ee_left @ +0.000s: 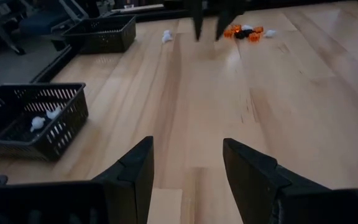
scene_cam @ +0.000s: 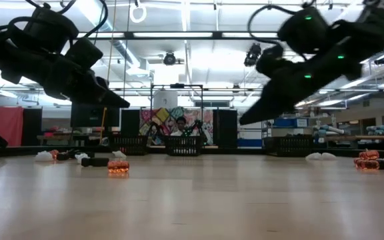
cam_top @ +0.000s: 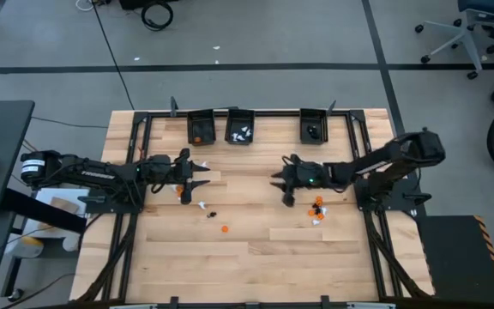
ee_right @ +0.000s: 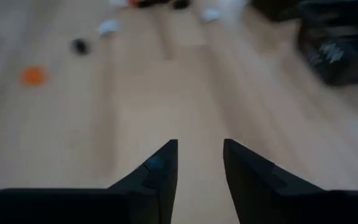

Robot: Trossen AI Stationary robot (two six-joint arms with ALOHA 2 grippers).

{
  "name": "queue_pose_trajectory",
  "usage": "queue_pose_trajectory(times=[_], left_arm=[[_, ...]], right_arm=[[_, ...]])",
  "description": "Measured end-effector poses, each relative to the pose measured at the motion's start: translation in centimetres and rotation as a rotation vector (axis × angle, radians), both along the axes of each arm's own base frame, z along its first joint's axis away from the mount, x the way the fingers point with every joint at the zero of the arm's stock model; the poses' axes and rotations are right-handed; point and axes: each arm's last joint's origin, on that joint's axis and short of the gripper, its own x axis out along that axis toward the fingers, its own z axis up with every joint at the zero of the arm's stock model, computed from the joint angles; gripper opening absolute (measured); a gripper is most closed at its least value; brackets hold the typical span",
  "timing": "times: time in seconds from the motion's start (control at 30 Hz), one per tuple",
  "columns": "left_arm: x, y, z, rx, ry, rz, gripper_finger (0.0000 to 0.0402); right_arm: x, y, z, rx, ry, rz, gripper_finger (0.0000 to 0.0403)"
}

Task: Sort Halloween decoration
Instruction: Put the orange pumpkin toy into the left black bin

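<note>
The Halloween decoration lies in two loose groups of tiny orange, white and black trinkets on the wooden table: one group (cam_top: 206, 207) near my left gripper, one (cam_top: 316, 207) beside my right arm. More trinkets sit in three black bins at the far edge: orange (cam_top: 200, 129), white (cam_top: 240, 127), black (cam_top: 314, 127). My left gripper (cam_top: 197, 176) (ee_left: 185, 168) is open above bare wood with nothing between its fingers. My right gripper (cam_top: 279, 182) (ee_right: 199, 165) faces it across the table's middle, also open and holding nothing.
A black frame (cam_top: 144, 154) borders the table. In the left wrist view the bin with white pieces (ee_left: 36, 121) stands close by, with another bin (ee_left: 101, 34) farther off. Bare wood lies between the two grippers and toward the near edge (cam_top: 256, 266).
</note>
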Motion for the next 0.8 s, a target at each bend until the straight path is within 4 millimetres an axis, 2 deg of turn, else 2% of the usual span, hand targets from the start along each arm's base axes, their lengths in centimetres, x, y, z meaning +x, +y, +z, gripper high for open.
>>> queue_pose_trajectory(times=[0.1, 0.17, 0.37, 0.5, 0.6, 0.8], left_arm=[[0.0, 0.0, 0.1, 0.021, -0.004, -0.007, 0.0172], [0.1, 0.0, 0.2, 0.028, -0.014, -0.008, 0.0172], [0.2, 0.1, 0.8, 0.059, -0.075, -0.012, 0.0172], [0.3, 0.1, 1.1, 0.073, -0.109, -0.013, 0.0172], [0.3, 0.1, 1.1, 0.073, -0.112, -0.013, 0.0172], [0.3, 0.1, 1.1, 0.081, -0.106, -0.015, 0.0172]], right_arm=[[-1.7, 0.7, 0.1, 0.046, -0.011, 0.09, 0.0149], [-2.9, 1.0, 0.1, 0.113, 0.037, 0.082, 0.016], [-5.5, 1.9, 1.7, 0.294, 0.44, -0.101, 0.0191], [-5.7, 2.9, 4.3, 0.324, 0.567, -0.139, 0.0194], [-5.9, 3.5, 5.2, 0.328, 0.685, -0.147, 0.0195], [-6.2, 4.6, 4.9, 0.335, 0.797, -0.091, 0.0225]])
